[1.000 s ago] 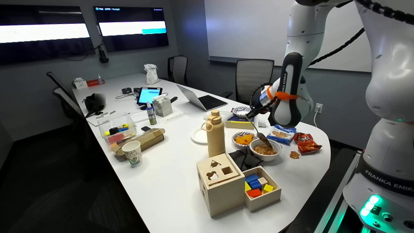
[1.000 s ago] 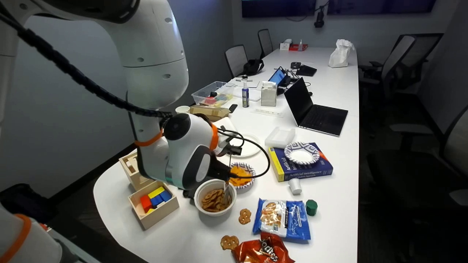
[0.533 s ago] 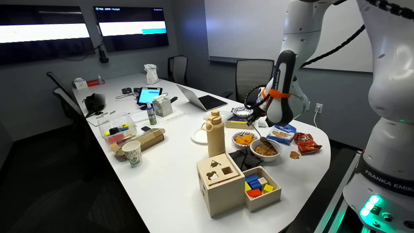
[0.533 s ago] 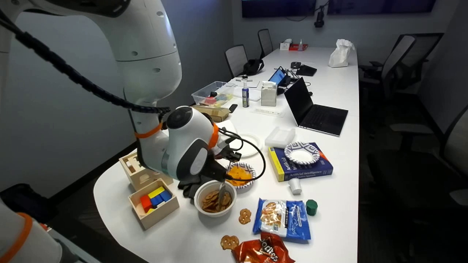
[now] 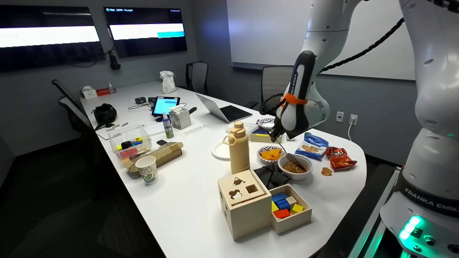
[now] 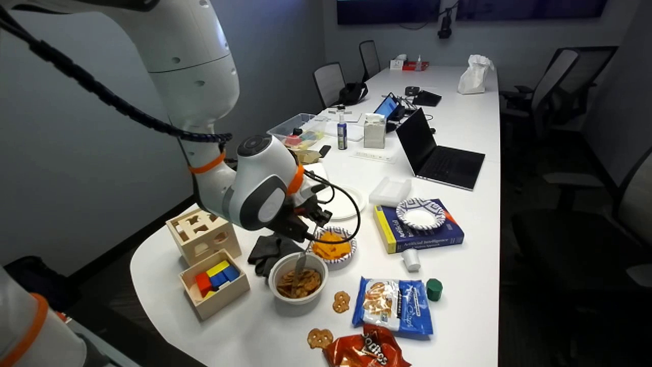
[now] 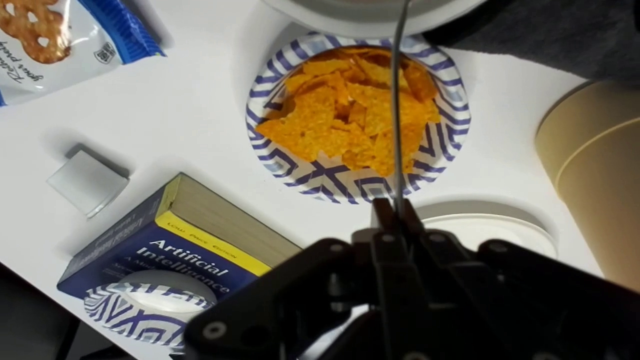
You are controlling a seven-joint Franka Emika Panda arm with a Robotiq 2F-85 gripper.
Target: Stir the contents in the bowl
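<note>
Exterior view: spatula point(image 6: 300, 266) in bowl point(image 6: 300, 300), now nearer dark cloth point(image 6: 271, 250)

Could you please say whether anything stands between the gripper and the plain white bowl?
Nothing visible: the utensil the gripper holds reaches into the white bowl, passing over the patterned chip bowl in the wrist view.

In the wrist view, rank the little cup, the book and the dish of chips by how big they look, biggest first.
1. Dish of chips, largest.
2. Book, by what shows; it is partly covered, so its full size is unsure.
3. Little cup, plainly smallest.
</note>
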